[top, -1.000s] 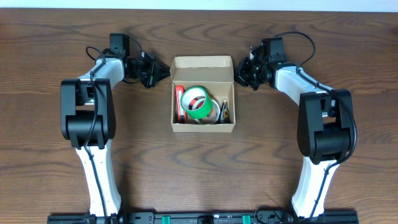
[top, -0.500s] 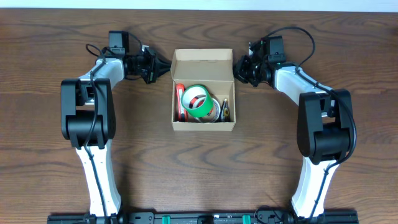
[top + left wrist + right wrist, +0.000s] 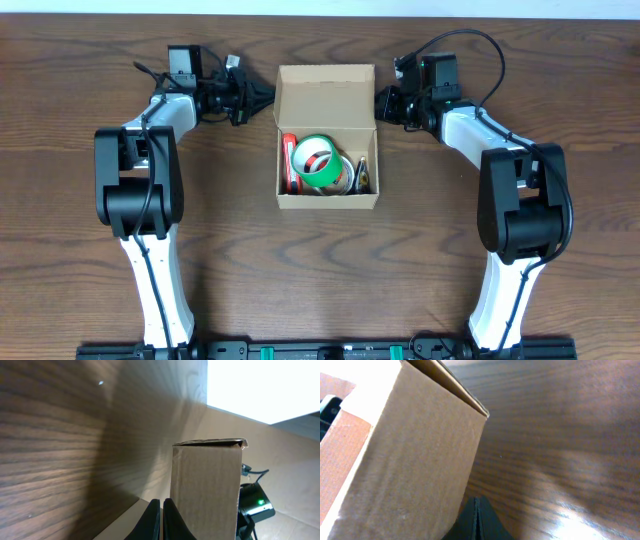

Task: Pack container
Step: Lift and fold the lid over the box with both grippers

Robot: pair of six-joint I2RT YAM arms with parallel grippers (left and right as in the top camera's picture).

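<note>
Overhead, the small tan-brown cardboard box (image 3: 327, 203) sits mid-table, its light, easily creased flap lid (image 3: 325, 88) upright at the far side, best pushed near its top corners, flanked by the left gripper (image 3: 266, 97) and right gripper (image 3: 381, 102); left wrist shows fingers (image 3: 152, 522) pressed together beside cardboard, right wrist likewise, bare wooden table (image 3: 60, 250) around.

The container (image 3: 327, 204) sits on the desk (image 3: 80, 250). A tape roll (image 3: 316, 160) lies inside it, and its flap lid (image 3: 325, 100) stands at its far side. The left end effector (image 3: 264, 97) is just left of that lid, the right end effector (image 3: 383, 101) just right.
</note>
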